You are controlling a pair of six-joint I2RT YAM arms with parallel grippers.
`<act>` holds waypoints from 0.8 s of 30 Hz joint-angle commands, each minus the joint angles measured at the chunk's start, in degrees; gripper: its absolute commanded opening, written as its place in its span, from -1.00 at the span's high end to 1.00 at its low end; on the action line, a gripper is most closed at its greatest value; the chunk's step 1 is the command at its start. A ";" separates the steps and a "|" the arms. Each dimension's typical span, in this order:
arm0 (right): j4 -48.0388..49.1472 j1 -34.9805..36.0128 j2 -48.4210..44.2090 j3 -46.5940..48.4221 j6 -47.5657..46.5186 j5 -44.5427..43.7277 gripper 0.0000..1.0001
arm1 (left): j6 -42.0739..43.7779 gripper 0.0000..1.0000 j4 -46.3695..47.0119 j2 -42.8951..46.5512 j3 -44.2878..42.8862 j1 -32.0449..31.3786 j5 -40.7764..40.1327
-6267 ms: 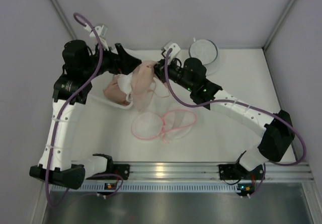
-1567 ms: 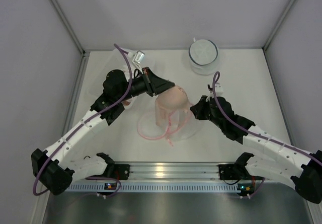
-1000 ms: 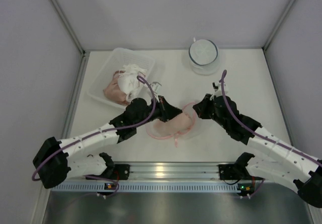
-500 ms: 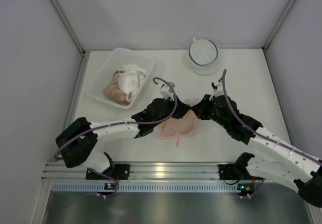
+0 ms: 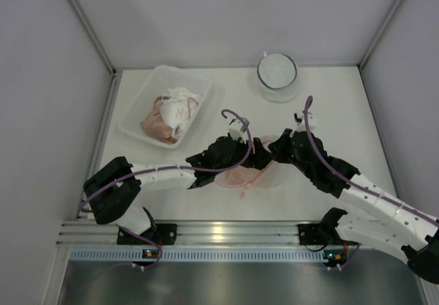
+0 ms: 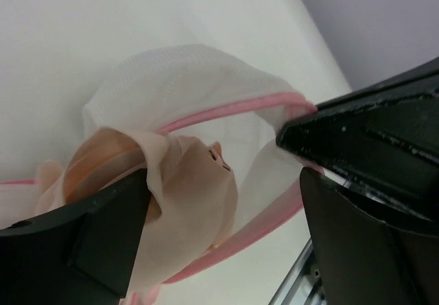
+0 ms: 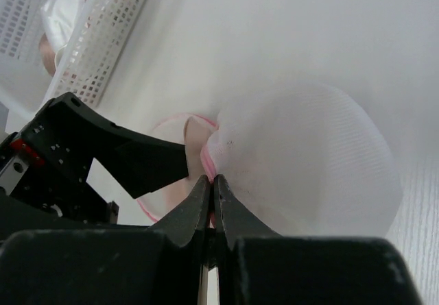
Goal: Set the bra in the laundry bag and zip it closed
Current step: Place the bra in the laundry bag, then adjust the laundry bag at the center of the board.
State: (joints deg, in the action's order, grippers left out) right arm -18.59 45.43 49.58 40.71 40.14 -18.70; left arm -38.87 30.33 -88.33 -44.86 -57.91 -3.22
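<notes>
The laundry bag (image 5: pixel 269 177) is white mesh (image 6: pixel 192 79) with a pink zip rim (image 6: pixel 230 110), and it lies mid-table. My right gripper (image 5: pixel 274 152) (image 7: pixel 213 176) is shut on that rim and holds the mouth up. The beige bra (image 6: pixel 188 209) (image 5: pixel 237 177) lies bunched inside the mouth. My left gripper (image 5: pixel 260 159) (image 6: pixel 219 181) stands open around the bra, which rests against one of its fingers (image 6: pixel 89 240). In the right wrist view the mesh bag (image 7: pixel 309 161) bulges beyond my jaws, and a left finger (image 7: pixel 130 155) reaches into the opening.
A white perforated basket (image 5: pixel 132 122) (image 7: pixel 103 31) with other pale garments (image 5: pixel 171 112) stands at the back left. At the back right sits a round lidded container (image 5: pixel 278 72). Enclosure walls run close on both sides, and a metal rail (image 5: pixel 226 233) lines the near edge.
My left arm carried the bra down into the bag's mouth and pushed rightward, then its jaws opened and let the bra go. The right gripper kept its hold on the rim.
</notes>
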 commanded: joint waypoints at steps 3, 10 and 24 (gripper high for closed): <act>0.75 0.54 0.52 1.74 0.20 -1.52 1.00 | 4.68 -0.96 -11.32 10.36 0.47 -0.19 -5.02; 1.80 0.63 1.65 1.30 0.20 -0.73 1.00 | 5.22 -0.96 -28.64 29.32 2.32 -0.10 -22.68; 3.03 0.71 2.80 1.65 -1.38 -0.02 1.00 | -9.38 -0.90 -31.12 22.25 11.29 15.99 -14.62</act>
State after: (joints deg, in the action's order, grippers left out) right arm -18.48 45.52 52.45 40.71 39.81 -18.76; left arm -46.17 -2.70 -64.47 -32.69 -41.95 -21.15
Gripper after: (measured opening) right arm 0.011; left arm 0.957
